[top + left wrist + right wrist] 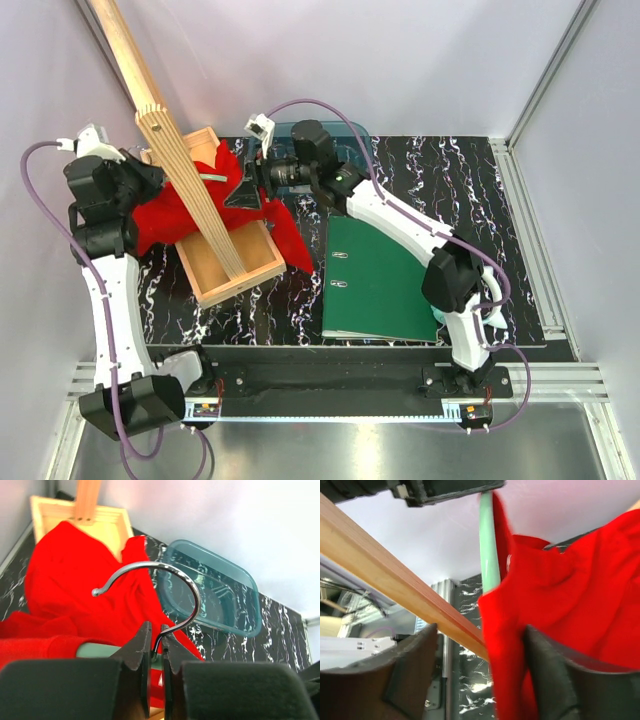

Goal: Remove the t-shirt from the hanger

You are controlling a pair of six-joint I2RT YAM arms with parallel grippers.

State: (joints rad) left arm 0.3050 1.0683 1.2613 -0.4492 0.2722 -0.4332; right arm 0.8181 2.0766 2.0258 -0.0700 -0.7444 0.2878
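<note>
The red t-shirt (165,222) hangs bunched over the wooden tray, still draped on the mint-green hanger (95,650). My left gripper (156,645) is shut on the stem of the hanger's metal hook (167,572), just above the green body. My right gripper (243,190) is at the shirt's right side, open. In the right wrist view its fingers (555,670) stand wide apart, and a fold of the t-shirt (560,595) hangs loose between them against the right one. A hanger arm (489,555) rises above that fold.
A slatted wooden pole (180,160) leans across the wooden tray (235,268), close to my right gripper's left finger. A teal plastic bin (220,595) stands at the back. A green binder (380,280) lies to the right on the black marbled table.
</note>
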